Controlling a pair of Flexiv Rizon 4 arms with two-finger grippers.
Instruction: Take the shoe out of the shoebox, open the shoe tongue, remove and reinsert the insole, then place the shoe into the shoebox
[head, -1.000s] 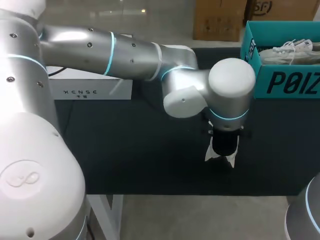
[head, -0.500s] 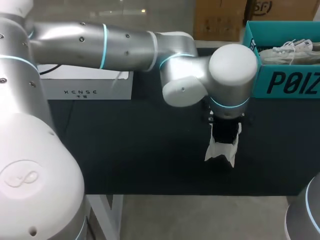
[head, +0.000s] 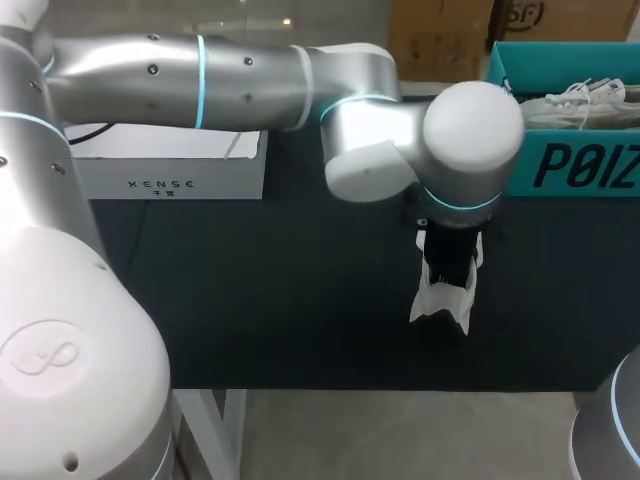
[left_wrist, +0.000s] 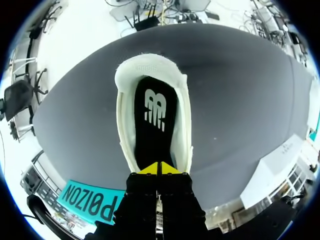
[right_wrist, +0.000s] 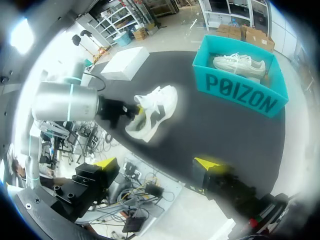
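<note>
Left wrist view: your left gripper (left_wrist: 159, 169) has its tips pressed together at the tongue end of the black insole (left_wrist: 154, 125), inside the white shoe (left_wrist: 126, 125) on the table (left_wrist: 240, 100). I'd push slow and straight so it seats flat. Right gripper (right_wrist: 156, 164) hangs spread wide, well off.

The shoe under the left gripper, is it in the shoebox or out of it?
Out. The shoe sits on the black table, apart from the teal shoebox.
</note>
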